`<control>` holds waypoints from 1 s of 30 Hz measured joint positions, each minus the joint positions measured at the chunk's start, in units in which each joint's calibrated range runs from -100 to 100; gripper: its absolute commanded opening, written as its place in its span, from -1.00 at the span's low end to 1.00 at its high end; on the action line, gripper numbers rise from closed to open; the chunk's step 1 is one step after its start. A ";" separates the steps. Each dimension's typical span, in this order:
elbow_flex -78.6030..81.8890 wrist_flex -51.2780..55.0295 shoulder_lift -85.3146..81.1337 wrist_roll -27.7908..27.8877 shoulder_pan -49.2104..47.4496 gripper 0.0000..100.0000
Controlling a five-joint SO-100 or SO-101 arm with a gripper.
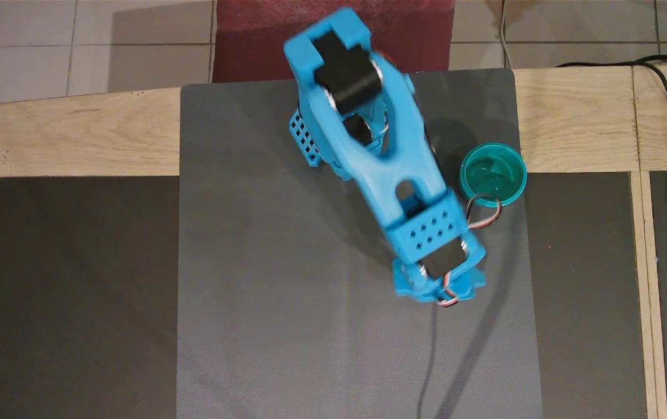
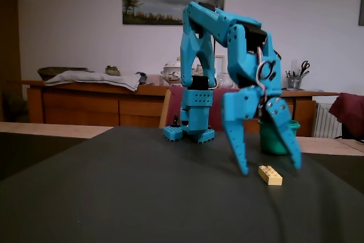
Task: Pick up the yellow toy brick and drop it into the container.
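Plastic, stiff and light by its look, the yellow toy brick [image 2: 270, 174] lies on the dark mat in front of the container [image 2: 275, 139], apart from it. Splayed wide and empty, the pincer [image 2: 269, 169] straddles it. Smooth flat long sides seem best to grip; studs may slip.

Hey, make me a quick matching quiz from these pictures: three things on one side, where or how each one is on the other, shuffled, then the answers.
Things:
1. yellow toy brick
2. container
3. hand

States:
A. open, fingers pointing down
B. flat on the dark mat, studs up
C. upright at the mat's edge, nothing inside

Pairs: 1-B, 2-C, 3-A
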 measured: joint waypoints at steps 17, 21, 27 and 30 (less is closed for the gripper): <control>-0.09 -0.88 1.36 0.05 0.15 -0.80; -0.09 -0.88 1.36 0.05 0.15 -1.00; -0.09 -0.79 1.36 0.05 0.15 -1.00; -0.82 3.61 1.27 0.05 0.15 -1.00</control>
